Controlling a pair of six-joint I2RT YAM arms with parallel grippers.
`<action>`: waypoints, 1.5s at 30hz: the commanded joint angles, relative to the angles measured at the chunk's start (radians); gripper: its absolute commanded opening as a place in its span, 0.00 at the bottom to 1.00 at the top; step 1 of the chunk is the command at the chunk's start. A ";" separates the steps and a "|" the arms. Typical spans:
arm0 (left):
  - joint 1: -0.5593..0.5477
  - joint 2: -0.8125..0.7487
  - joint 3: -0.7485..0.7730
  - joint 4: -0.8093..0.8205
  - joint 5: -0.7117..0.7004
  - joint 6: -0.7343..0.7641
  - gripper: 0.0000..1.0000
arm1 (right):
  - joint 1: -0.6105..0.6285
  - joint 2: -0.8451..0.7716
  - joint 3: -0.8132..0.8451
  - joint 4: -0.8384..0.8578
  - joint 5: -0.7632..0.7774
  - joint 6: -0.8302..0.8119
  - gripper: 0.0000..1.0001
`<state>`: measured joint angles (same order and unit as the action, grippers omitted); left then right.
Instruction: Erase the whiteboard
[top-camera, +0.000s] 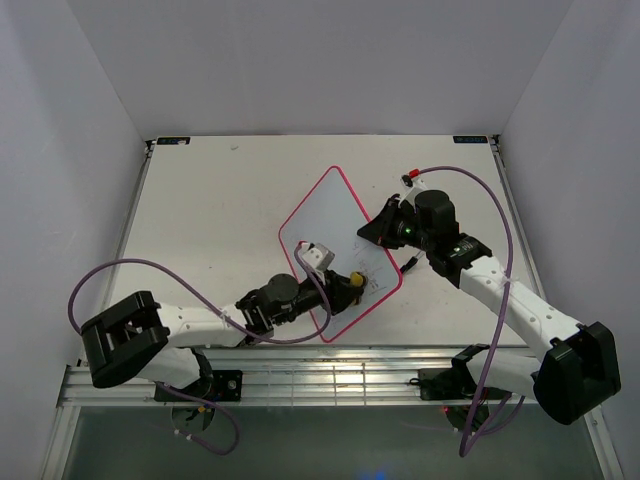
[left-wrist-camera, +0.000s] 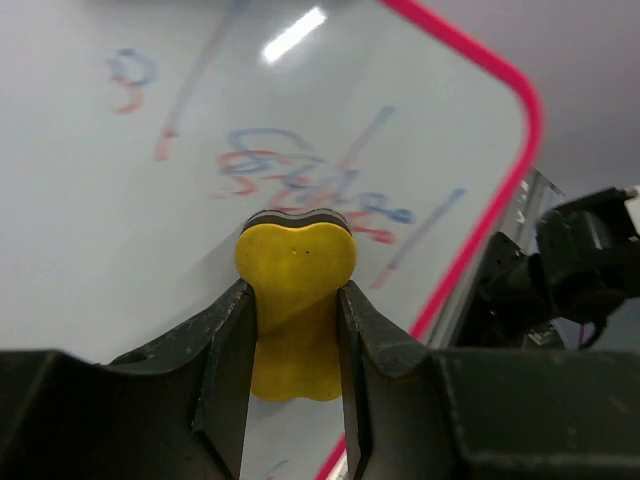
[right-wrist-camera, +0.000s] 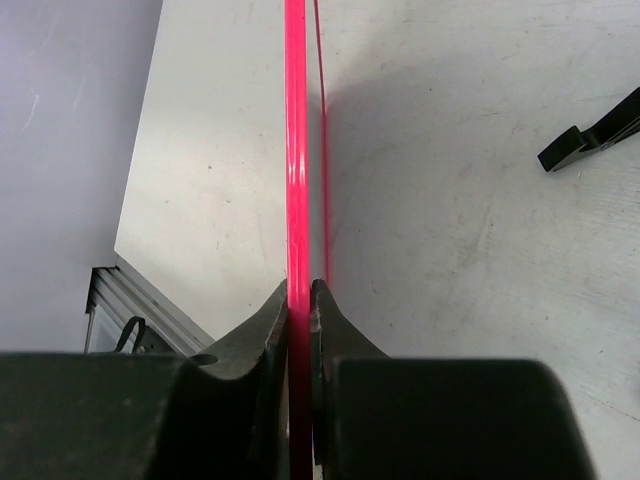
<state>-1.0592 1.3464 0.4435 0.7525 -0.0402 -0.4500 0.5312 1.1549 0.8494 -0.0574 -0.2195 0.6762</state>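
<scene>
Top external view: one whiteboard (top-camera: 335, 235) is held up cornerwise above mid-tabletop (top-camera: 210, 220), between the two arms. At its right edge the right pincer (top-camera: 378, 228) is engaged; the right wrist view confirms it closed on the pink-red frame (right-wrist-camera: 295, 150), one finger on either side, steadying the board. Over the near half the left pincer (top-camera: 352, 283) is clamped on the one yellow eraser (left-wrist-camera: 296, 262). The left wrist view shows the eraser's dark pad facing the white surface; whether it touches cannot be told. Step in hand, by judgement: wiping, not far along, since a blue-and-red scribble (left-wrist-camera: 300, 185) stands unerased just ahead of the eraser, with a small mark at far left and several long streaks about it. The next move calls for pressing the pad flat and sweeping forward through the scribble, then across to the outlying marks, the right grip resisting the push so the board does not slide. Count: whiteboard, one; eraser, one; pincers, two; small black piece (right-wrist-camera: 590, 135) on the tabletop, one.
</scene>
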 joint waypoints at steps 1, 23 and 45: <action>-0.122 0.031 0.050 -0.019 -0.039 0.053 0.02 | 0.021 -0.008 0.068 0.180 -0.060 0.123 0.08; -0.080 0.109 -0.103 0.016 -0.150 -0.110 0.01 | 0.024 0.006 0.050 0.212 -0.032 0.140 0.08; -0.005 0.117 0.230 -0.191 -0.138 0.151 0.02 | 0.073 -0.020 -0.016 0.235 -0.044 0.135 0.08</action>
<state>-1.0805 1.4078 0.6041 0.6788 -0.2325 -0.3634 0.5316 1.1645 0.8211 0.0185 -0.1726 0.7170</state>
